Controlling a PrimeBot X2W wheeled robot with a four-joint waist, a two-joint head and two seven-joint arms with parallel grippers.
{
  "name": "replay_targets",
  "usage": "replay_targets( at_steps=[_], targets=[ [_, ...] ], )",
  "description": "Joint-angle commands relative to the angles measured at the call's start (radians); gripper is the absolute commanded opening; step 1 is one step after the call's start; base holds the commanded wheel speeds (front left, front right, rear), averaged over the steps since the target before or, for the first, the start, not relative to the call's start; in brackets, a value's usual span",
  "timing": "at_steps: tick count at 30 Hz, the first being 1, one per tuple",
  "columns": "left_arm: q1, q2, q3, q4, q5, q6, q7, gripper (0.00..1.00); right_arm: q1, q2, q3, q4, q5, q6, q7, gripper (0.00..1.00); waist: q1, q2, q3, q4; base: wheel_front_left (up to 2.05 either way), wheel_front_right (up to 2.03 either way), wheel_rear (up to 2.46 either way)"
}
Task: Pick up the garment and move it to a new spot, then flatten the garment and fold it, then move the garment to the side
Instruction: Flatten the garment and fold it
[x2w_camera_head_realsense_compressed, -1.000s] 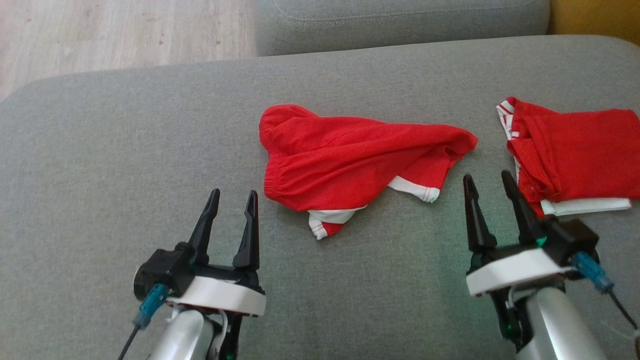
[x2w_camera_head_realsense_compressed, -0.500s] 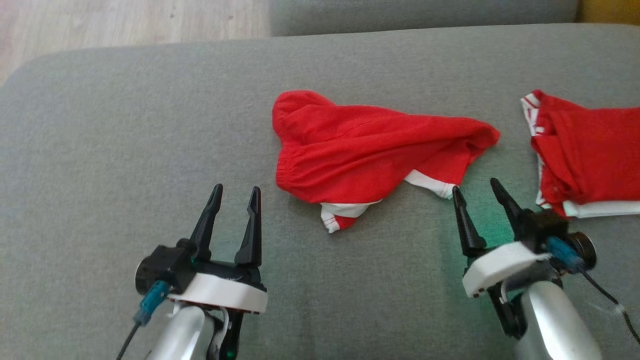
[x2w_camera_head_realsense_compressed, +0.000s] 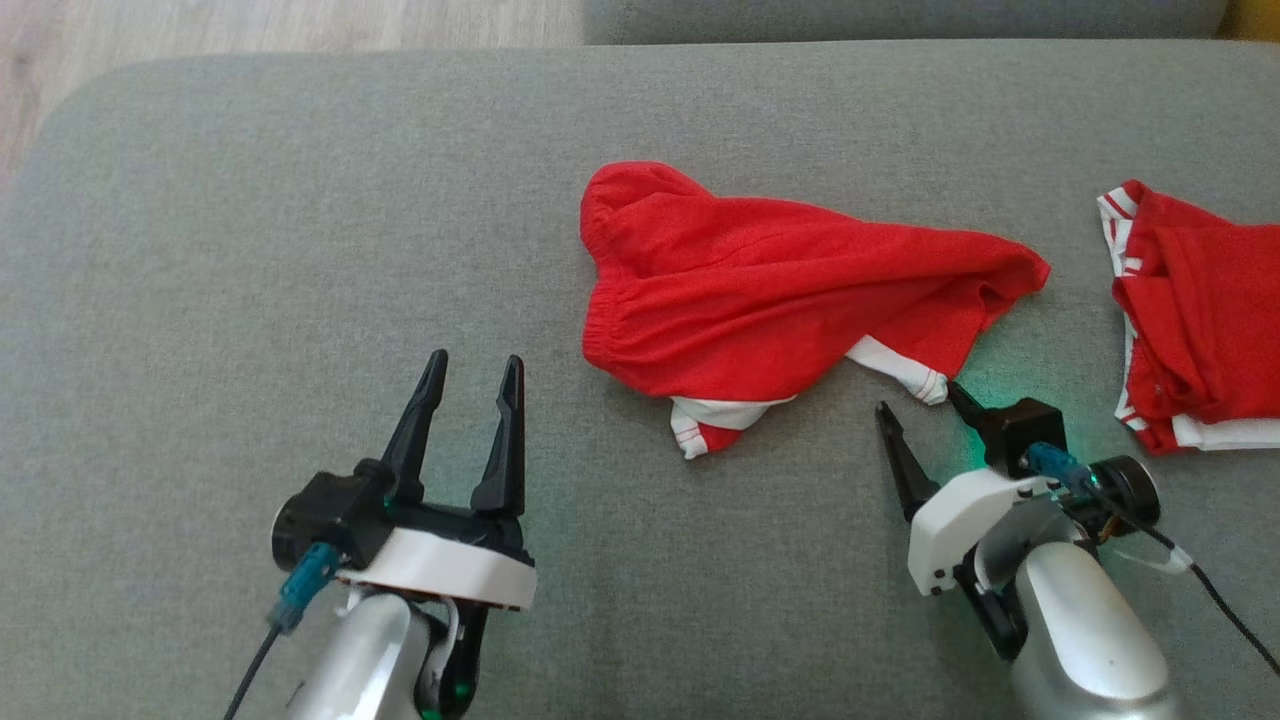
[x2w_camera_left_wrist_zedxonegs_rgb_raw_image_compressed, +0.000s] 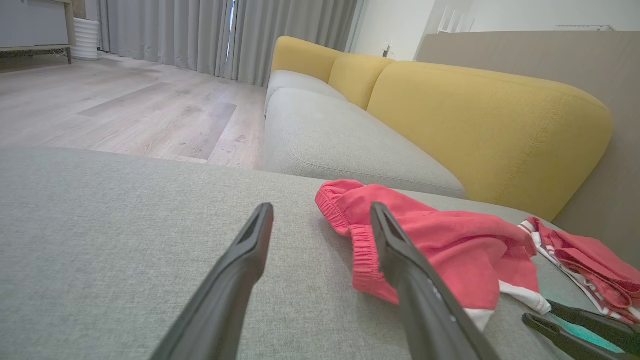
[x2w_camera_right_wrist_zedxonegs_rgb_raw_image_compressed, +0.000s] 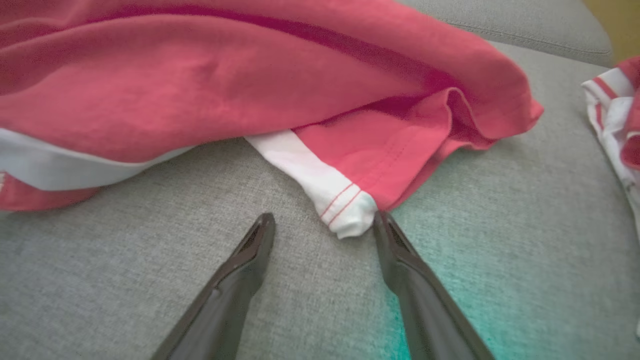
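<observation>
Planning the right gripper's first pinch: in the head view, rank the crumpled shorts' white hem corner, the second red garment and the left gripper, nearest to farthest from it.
1. white hem corner, just ahead of the open right gripper.
2. second red garment, off to its right at the view's edge.
3. left gripper, far off on the left.

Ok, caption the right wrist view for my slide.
Open right end effector at the white hem corner of a crumpled red fabric garment on grey upholstery.
</observation>
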Motion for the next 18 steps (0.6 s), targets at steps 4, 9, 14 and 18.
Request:
replay_targets(
  at_steps=[4,9,14,18],
  targets=[
    [-0.036,-0.001,0.045,-0.027,0.015,-0.006,-0.009,1.0,-0.06,0.001,0.032,0.028,0.028,-0.001,-0.002,0.48,0.0,0.0,0.001,-0.009,0.0,0.0,0.0],
    [-0.038,-0.003,0.048,-0.025,0.021,-0.007,-0.009,1.0,-0.085,0.001,0.028,0.059,0.043,-0.001,-0.025,0.0,0.0,0.0,-0.001,-0.021,0.0,0.0,0.0],
    [-0.034,-0.002,0.054,-0.023,0.023,-0.008,-0.009,1.0,-0.088,0.001,-0.026,0.059,0.05,-0.001,-0.051,0.0,0.0,0.0,-0.009,-0.032,0.0,0.0,0.0],
    [-0.026,-0.002,0.06,-0.021,0.025,-0.007,-0.009,1.0,-0.066,0.001,-0.125,0.037,0.043,-0.001,-0.064,0.0,0.0,0.0,-0.027,-0.046,0.0,0.0,0.0]
  ],
)
